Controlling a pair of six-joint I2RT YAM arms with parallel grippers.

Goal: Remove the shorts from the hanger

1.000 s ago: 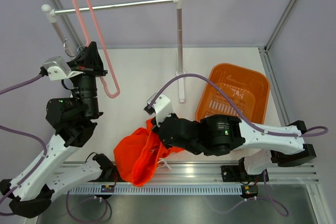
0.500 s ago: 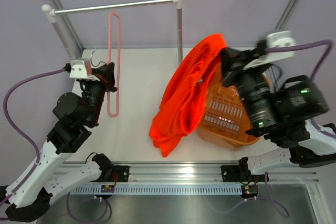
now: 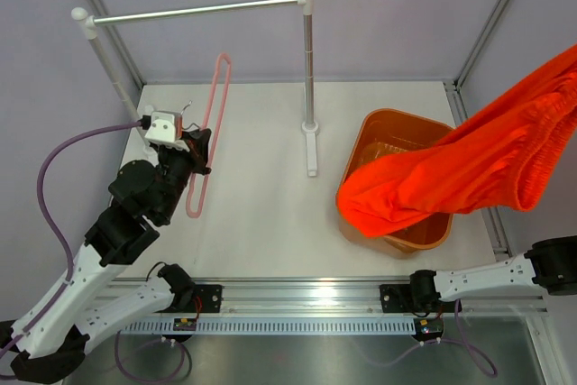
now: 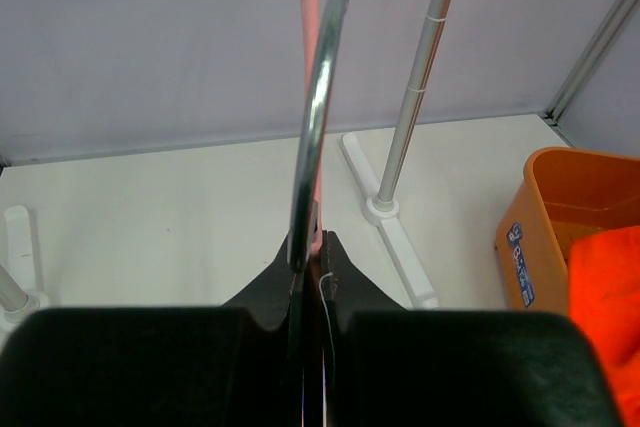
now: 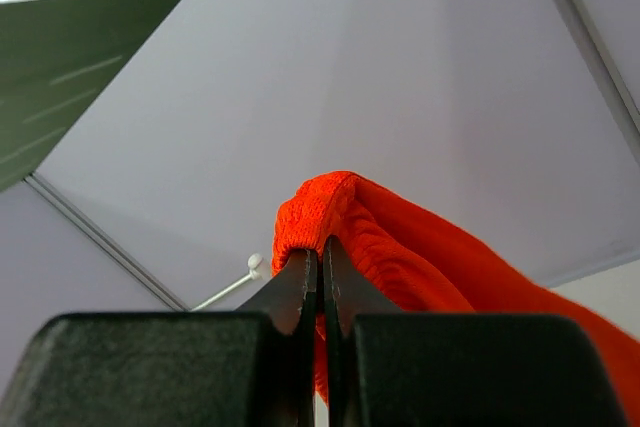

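Note:
The bright orange-red shorts (image 3: 451,178) hang stretched from the upper right edge of the top view down over the orange basket (image 3: 388,123). My right gripper (image 5: 320,252) is shut on the shorts' waistband (image 5: 335,202), held high; it is out of the top view. The shorts are off the hanger. My left gripper (image 3: 200,146) is shut on the pale-pink hanger (image 3: 222,57), at the left over the table. In the left wrist view the gripper (image 4: 318,247) clamps the hanger, its silver hook (image 4: 315,97) rising straight ahead.
The silver-and-white clothes rail (image 3: 194,11) spans the back, its right post (image 3: 309,78) standing on a white foot mid-table. The basket sits at the right and shows in the left wrist view (image 4: 560,207). Grey walls close in behind and at the sides.
My right arm swung the shorts from the table's front up and right, over the basket. My left arm brought the hanger down from the rail and nearer the table.

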